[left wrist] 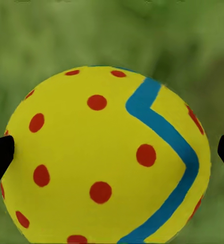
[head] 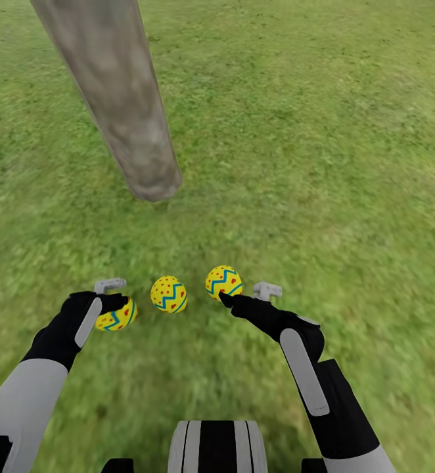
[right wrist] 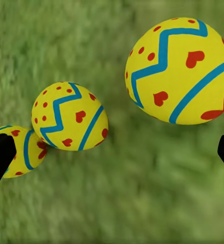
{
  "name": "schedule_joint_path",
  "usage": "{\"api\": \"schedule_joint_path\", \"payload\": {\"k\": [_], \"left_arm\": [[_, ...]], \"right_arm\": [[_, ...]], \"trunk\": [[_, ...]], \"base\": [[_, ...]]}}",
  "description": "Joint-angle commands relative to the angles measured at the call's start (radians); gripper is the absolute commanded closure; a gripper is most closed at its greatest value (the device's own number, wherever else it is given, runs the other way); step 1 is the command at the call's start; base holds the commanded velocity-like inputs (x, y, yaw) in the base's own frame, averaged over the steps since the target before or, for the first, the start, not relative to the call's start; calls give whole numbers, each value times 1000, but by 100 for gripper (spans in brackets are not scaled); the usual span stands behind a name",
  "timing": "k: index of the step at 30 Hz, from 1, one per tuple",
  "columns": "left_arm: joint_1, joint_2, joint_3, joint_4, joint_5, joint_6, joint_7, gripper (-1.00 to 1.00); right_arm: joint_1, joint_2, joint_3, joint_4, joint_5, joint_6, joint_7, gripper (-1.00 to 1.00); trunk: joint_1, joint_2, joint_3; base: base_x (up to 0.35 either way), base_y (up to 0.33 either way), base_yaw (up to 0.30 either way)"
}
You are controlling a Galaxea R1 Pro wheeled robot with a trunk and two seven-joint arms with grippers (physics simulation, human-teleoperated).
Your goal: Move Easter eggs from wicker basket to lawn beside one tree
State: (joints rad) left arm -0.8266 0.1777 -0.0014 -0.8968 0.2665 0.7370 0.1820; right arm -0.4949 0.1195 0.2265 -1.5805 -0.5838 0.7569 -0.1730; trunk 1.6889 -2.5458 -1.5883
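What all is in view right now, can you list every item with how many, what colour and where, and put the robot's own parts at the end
Easter eggs: three, yellow with red dots and blue zigzag bands, in a row on the grass in front of the trunk; left egg between the left gripper's fingers, middle egg lying free, right egg just beside the right gripper's tip.
Tree trunk: one, mottled grey-brown, leaning in from upper left, base beyond the eggs.
Lawn: one, green, all around.
Left gripper: one, black with grey finger, around the left egg.
Right gripper: one, black with grey finger, open, holding nothing.
Robot base: one, white and black, bottom centre.
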Motion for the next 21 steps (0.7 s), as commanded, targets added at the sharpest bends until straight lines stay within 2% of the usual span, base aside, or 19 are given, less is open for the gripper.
{"api": "schedule_joint_path", "payload": {"k": [1, 18, 21], "left_arm": [[0, 0, 0, -4, 11, 4, 7, -100], [0, 0, 1, -3, 11, 9, 5, -100], [0, 1, 3, -6, 13, 13, 5, -100]], "right_arm": [[-1, 0, 1, -1, -10, 3, -10, -100], [-1, 0, 1, -1, -11, 2, -10, -100], [-1, 0, 1, -1, -11, 2, -10, -100]], "trunk": [[0, 0, -1], [-7, 3, 61], [-8, 4, 65]], "base": [[0, 0, 0], [0, 0, 0], [0, 0, 0]]}}
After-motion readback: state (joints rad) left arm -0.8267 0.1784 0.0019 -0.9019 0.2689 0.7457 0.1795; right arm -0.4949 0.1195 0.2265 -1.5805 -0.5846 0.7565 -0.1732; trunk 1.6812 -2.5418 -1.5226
